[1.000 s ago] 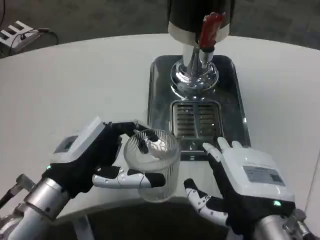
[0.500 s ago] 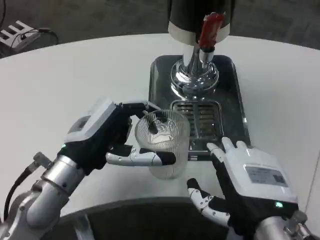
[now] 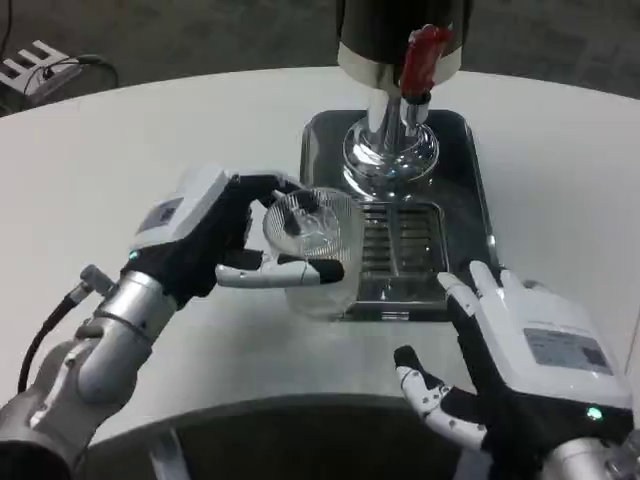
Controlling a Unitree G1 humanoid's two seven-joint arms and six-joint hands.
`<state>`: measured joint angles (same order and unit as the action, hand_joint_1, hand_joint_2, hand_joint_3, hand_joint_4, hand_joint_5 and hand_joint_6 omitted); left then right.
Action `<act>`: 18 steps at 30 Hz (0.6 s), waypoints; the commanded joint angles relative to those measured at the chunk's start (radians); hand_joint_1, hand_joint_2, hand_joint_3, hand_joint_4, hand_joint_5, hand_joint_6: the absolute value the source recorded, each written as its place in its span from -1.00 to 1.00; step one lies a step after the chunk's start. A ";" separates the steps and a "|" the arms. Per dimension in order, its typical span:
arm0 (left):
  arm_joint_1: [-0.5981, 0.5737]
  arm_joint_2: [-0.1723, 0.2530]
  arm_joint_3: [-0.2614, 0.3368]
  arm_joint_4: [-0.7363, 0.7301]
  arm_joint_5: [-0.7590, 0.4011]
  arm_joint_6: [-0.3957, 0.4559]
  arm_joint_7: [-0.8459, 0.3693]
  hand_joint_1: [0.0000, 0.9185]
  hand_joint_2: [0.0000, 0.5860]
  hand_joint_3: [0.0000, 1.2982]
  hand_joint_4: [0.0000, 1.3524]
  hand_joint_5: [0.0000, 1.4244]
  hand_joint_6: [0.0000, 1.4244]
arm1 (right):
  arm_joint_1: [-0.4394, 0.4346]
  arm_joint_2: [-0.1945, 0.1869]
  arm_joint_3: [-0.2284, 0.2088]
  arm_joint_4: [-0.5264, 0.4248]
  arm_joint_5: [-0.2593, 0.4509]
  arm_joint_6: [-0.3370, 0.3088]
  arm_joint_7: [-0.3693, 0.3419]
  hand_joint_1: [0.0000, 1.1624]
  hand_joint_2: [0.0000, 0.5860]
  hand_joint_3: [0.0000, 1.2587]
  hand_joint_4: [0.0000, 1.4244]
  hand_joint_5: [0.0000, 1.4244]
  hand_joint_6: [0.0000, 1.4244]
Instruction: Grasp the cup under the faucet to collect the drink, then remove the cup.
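Halfway to the faucet by the look of it: clear ribbed glass cup (image 3: 312, 250) clasped in left hand (image 3: 215, 245), over the near-left edge of the steel drip tray (image 3: 480, 215). Next, carry toward twelve o'clock, under red-handled chrome tap (image 3: 412, 75). Right hand (image 3: 520, 365) spread, idle at five o'clock.

The dispenser (image 3: 400, 40) is cut off by the top edge, so only its dark lower body, red tap lever (image 3: 422, 52) and chrome base show. The left hand (image 3: 200, 245) wraps the ribbed clear cup (image 3: 312, 250), hiding part of the cup's front. The cup covers the left part of the drip grille (image 3: 400, 250). The right hand (image 3: 525, 375) runs off the bottom edge, palm hidden. Whether the cup holds liquid cannot be told.
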<state>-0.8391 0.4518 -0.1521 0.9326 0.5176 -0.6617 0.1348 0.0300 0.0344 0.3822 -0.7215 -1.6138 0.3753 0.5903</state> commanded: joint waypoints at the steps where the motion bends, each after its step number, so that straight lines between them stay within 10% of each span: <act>1: -0.112 -0.023 -0.040 0.107 0.024 0.003 0.066 -0.03 -0.96 0.62 0.68 0.92 1.00 | 0.051 0.042 0.009 -0.041 -0.005 -0.017 0.016 -0.58 0.57 -0.80 -1.00 -1.00 -1.00; 18: -0.304 -0.128 -0.151 0.327 0.055 0.133 0.161 -0.03 -0.96 0.62 0.68 0.92 1.00 | 0.104 0.059 -0.007 -0.115 -0.010 -0.057 0.040 -0.57 0.59 -0.79 -1.00 -1.00 -1.00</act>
<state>-1.1132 0.3335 -0.2949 1.2469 0.5692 -0.5426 0.2716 0.1051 0.0297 0.3573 -0.8188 -1.6149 0.3240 0.6194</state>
